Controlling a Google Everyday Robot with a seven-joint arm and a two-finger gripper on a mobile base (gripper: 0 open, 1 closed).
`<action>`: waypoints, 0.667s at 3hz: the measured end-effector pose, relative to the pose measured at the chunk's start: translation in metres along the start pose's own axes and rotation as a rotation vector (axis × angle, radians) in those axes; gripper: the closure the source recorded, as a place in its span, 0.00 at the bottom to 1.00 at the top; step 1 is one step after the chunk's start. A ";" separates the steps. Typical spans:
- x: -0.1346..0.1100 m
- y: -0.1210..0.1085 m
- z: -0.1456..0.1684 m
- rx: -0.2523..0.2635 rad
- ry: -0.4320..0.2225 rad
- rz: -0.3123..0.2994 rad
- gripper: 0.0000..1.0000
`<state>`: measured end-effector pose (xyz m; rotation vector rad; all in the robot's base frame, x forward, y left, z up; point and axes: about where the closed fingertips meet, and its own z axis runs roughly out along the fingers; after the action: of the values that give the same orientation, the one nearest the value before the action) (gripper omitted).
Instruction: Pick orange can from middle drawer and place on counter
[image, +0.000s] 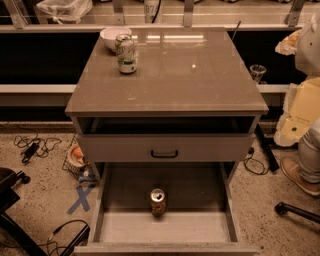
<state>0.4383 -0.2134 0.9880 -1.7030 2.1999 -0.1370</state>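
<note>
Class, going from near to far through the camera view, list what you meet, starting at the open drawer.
Nearest first: middle drawer → orange can → drawer front with black handle → counter → green-and-white can → white bowl. The gripper is in view.

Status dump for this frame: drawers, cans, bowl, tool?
middle drawer: pulled open
orange can: upright on the drawer floor
green-and-white can: upright on counter, back left
white bowl: upright, behind that can
tool: in view
</note>
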 end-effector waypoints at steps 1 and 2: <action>-0.002 0.000 0.001 0.006 -0.012 0.001 0.00; -0.003 0.000 0.022 0.010 -0.066 0.015 0.00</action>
<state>0.4460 -0.2071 0.9680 -1.6616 2.1600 -0.0865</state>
